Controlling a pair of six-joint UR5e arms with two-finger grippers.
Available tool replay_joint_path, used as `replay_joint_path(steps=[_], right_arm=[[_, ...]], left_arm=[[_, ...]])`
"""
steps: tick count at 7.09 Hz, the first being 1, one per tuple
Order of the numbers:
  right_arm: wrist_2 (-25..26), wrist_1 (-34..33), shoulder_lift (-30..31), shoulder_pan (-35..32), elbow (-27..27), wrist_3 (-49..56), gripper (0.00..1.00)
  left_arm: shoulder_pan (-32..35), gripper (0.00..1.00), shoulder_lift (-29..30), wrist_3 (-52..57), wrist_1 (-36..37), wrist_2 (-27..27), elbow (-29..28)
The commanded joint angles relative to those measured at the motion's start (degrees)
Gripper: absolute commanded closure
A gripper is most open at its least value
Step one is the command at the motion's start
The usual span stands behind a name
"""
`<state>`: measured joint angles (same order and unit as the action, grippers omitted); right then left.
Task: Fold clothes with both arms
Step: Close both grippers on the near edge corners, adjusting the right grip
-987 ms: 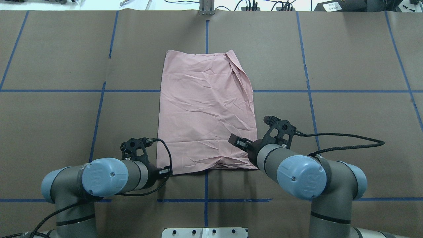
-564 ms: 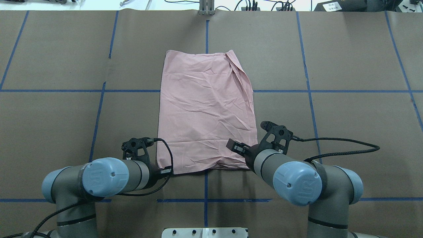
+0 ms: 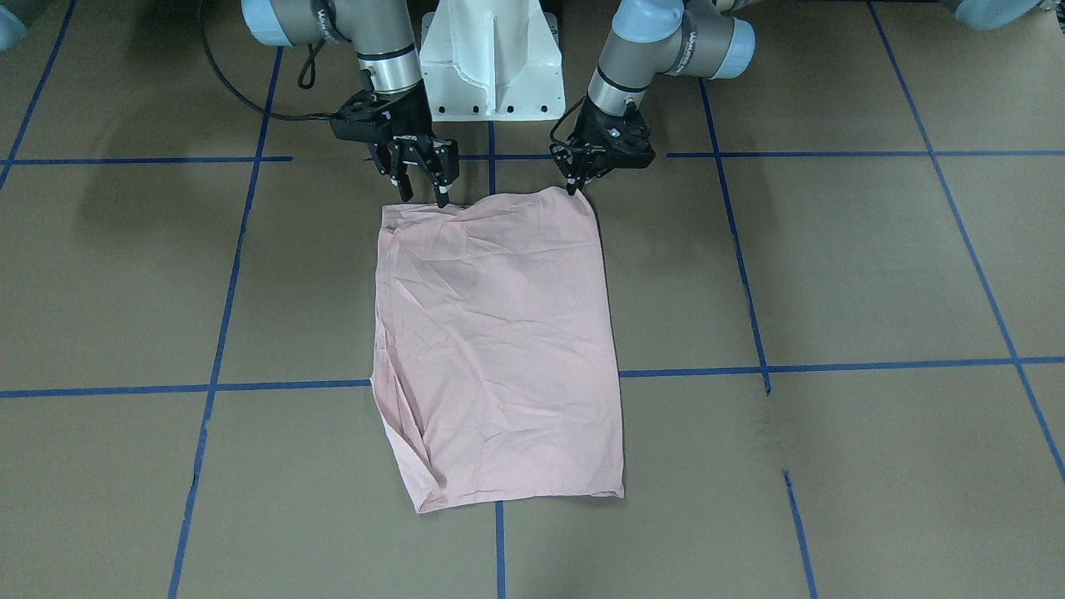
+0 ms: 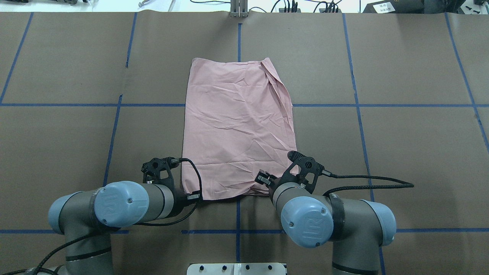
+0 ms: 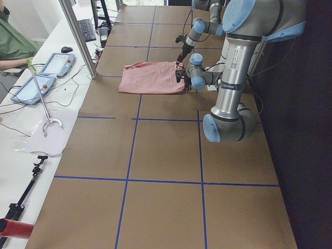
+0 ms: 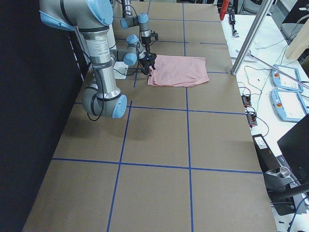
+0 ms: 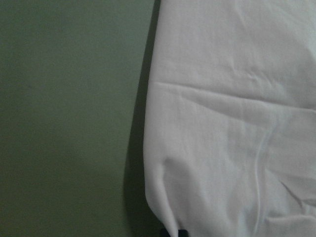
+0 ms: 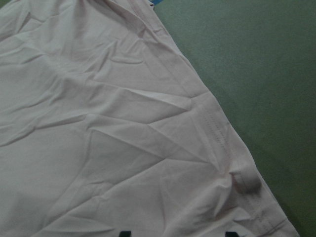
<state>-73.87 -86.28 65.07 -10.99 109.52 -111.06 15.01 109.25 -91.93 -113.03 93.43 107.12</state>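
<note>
Pinching the near left corner of the T-shirt (image 4: 238, 126), the left gripper (image 3: 572, 188) shows narrow, closed fingers, while the right gripper (image 3: 424, 196) hangs wide open over the near right corner. The shirt lies flat in the middle of the table (image 4: 401, 152), plain side up. For an even fold the right gripper should likely drop astride that edge and catch every layer, then both lift together toward the far edge
</note>
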Motion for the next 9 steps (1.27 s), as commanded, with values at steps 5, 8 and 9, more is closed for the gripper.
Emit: replay_joint_path(steps=[5,8,9], right_arm=[[-1.7,-4.4,-3.7,0.8,-6.6,-2.0,0.34],[-2.1,-4.3,-4.0,1.0,-6.6,-2.1,0.59],[-2.1,-4.3,-4.0,1.0,-6.6,-2.3,1.00]], left_arm=[[0.1,1.00,0.2,0.0,0.0,0.0,0.3],[0.1,1.00,0.2,0.0,-0.1,0.0,0.2],[0.1,1.00,0.2,0.0,-0.1,-0.1,0.3]])
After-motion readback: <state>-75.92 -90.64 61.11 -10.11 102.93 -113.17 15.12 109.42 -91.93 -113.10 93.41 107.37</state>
